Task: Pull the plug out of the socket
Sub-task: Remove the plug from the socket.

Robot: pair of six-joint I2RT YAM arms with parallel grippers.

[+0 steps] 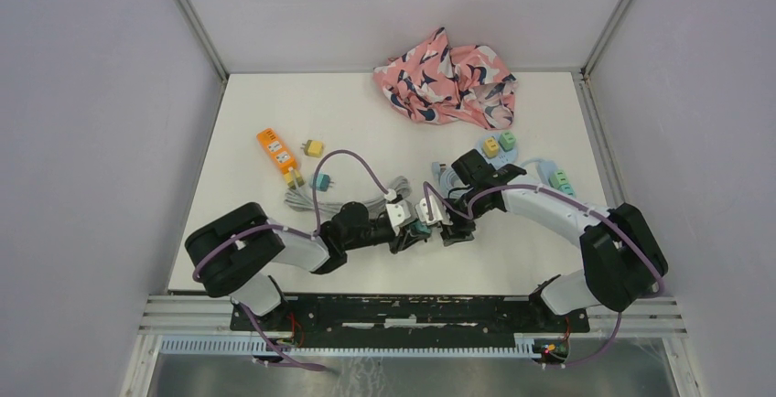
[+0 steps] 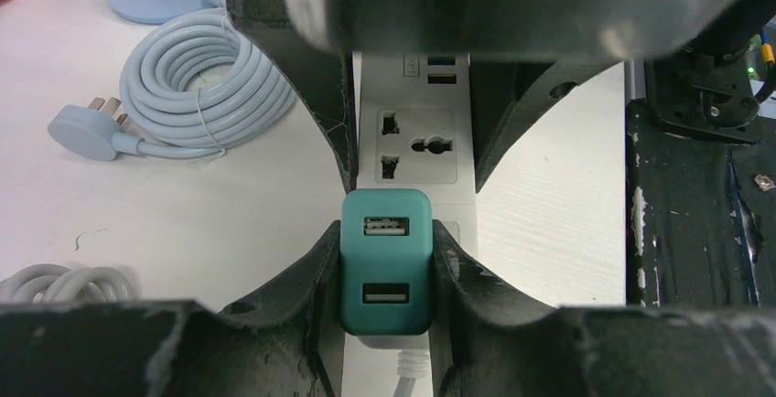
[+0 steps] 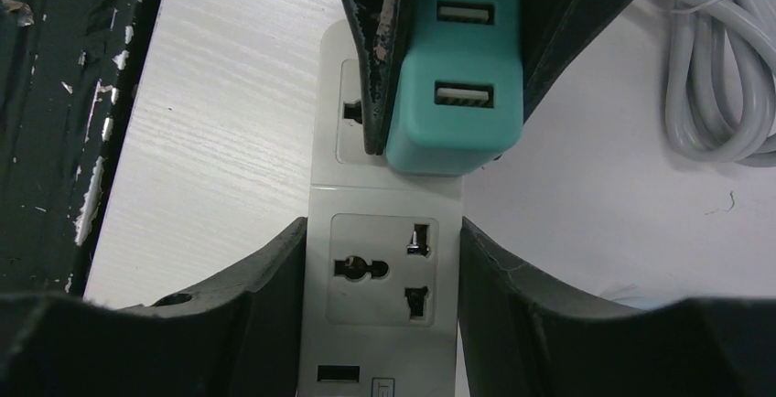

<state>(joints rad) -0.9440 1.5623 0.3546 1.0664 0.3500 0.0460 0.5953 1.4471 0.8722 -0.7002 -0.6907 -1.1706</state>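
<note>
Left gripper (image 2: 385,264) is clamped tight on the teal plug (image 3: 455,77), which sits seated in the white power strip (image 2: 416,145) mid-table. Right gripper (image 3: 383,269) pinches the strip's sides. Looks like gripping's done, so next up is a straight upward pull.

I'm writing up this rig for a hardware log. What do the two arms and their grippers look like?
Both the left arm and the right arm have rounded white link shells, bulky black joint housings and black bases. A purple cable loops loosely along each. The fingers are black, broad and curved, with paint scuffed and chipped at the edges.
</note>
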